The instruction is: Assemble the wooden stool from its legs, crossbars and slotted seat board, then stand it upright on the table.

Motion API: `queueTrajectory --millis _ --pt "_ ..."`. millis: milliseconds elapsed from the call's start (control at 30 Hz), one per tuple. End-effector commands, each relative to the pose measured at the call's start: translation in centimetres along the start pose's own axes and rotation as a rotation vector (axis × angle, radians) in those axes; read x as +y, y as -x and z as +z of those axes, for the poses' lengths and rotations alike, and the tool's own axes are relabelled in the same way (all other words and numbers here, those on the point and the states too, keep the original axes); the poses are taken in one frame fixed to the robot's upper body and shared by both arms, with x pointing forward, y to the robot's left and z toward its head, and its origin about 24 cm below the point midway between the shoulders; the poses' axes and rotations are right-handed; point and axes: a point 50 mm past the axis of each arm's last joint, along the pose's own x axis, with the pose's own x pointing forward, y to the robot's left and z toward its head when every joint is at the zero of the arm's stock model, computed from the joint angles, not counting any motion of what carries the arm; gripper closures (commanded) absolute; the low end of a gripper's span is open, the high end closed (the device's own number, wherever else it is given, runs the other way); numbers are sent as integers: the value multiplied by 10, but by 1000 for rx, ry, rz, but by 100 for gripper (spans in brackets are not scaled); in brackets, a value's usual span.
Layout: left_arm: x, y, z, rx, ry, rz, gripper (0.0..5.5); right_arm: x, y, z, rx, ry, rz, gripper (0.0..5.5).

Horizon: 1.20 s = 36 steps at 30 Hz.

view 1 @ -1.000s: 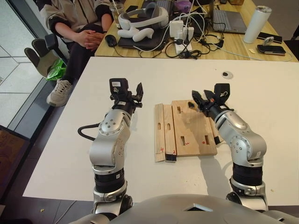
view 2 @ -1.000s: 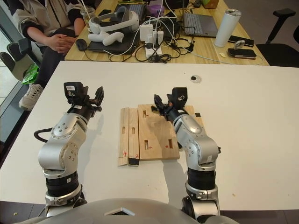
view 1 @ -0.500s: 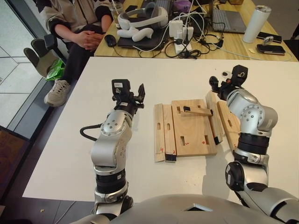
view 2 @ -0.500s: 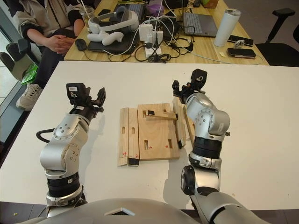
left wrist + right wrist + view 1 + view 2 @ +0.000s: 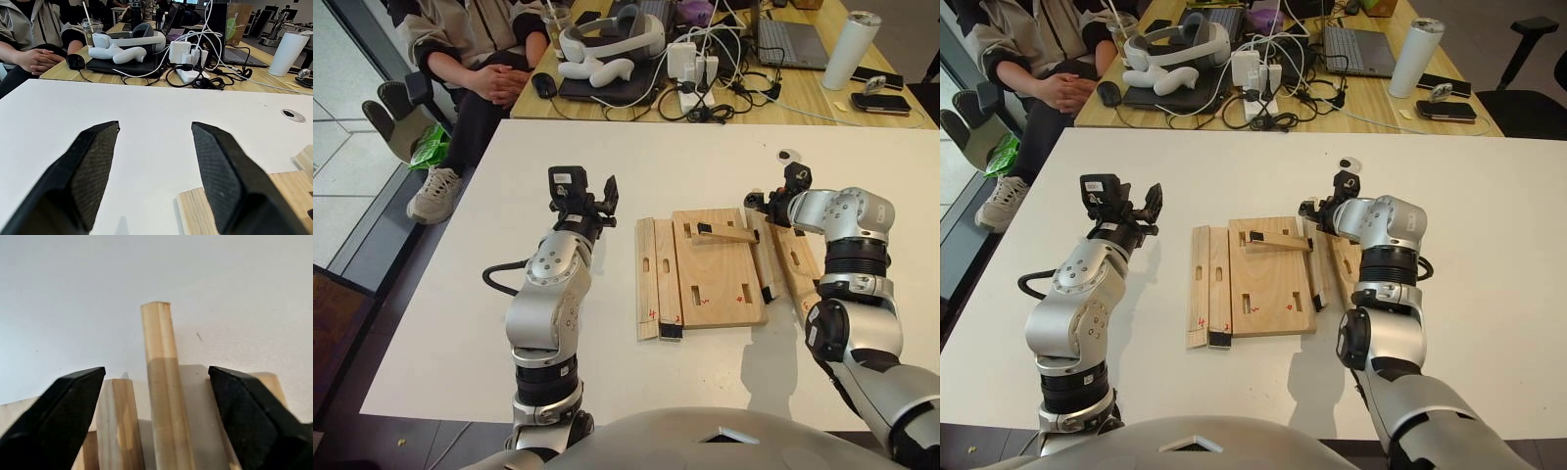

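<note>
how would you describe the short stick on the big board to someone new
On the white table, find the wide seat board in the middle. The short bar lies slantwise across its far end. Unlike the long pieces flat on the table beside the board, it rests on top of it.

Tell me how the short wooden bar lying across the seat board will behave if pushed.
The short bar looks like squared solid wood, so it should stay stiff and probably won't roll. It rests slanted on the flat seat board, so a nudge would likely slide or swivel it. Being small, it is probably light.
</note>
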Motion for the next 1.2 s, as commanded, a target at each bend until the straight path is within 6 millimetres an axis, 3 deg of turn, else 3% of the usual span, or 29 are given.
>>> queueTrajectory --millis 33,167,433,633,833,1067,1200 --pt "-4 0 1 -3 1 -12 275 3 -4 1 14 2 20 155" --pt "-4 -1 1 -3 1 -14 275 4 -9 -2 43 -44 34 163" --pt "-5 -3 1 -4 -3 -25 275 -1 -21 -6 98 -152 33 296" --pt "-5 -3 1 -5 -5 -29 275 -1 -25 -5 103 -132 43 378" --pt "-4 -2 1 -3 -1 -19 275 -3 -13 29 -79 -122 62 447" --pt "-3 -2 0 -4 2 -10 275 -22 11 66 -329 -213 68 448" --pt "-2 -3 0 -3 0 -10 275 -29 30 85 -604 -301 94 448"
